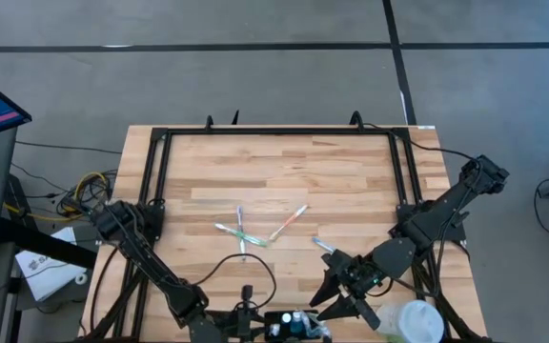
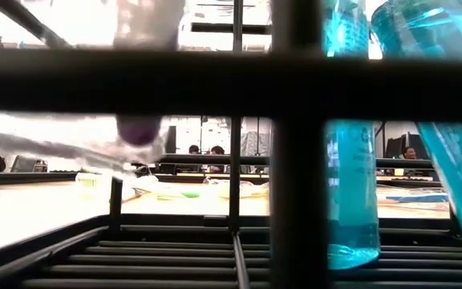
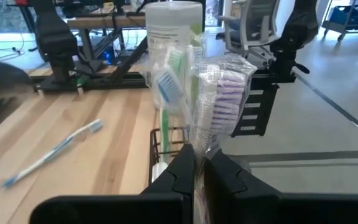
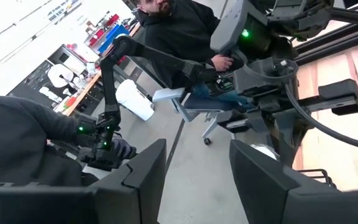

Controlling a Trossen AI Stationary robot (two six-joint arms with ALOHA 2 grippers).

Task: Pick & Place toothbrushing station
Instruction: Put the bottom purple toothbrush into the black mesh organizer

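The toothbrushing station (image 1: 276,331) is a black wire holder at the table's near edge; its bars (image 2: 231,80) fill the low view. Blue bottles and a wrapped green-and-blue brush (image 3: 169,87) stand in it. My left gripper (image 3: 199,171), also at the near edge (image 1: 254,324), is shut on a clear-wrapped toothbrush with purple bristles (image 3: 222,99), just above the station. My right gripper (image 4: 194,180) hovers open and holds nothing, to the right of the station (image 1: 343,303). My left gripper pinches the wrapped purple toothbrush by its handle (image 3: 199,148) between the two fingers. The brush runs on ahead of the fingers, roughly along them, with its bristle head (image 2: 139,128) at the far end. It is clear of the table; whether it touches the station I cannot tell.
Loose toothbrushes lie mid-table (image 1: 241,231), (image 1: 289,221), (image 1: 322,245). A white round cup (image 1: 417,322) stands at the near right corner. Blue bottles (image 2: 351,193) stand in the station. A black frame (image 1: 279,131) rims the table. People sit beyond it (image 4: 185,31).
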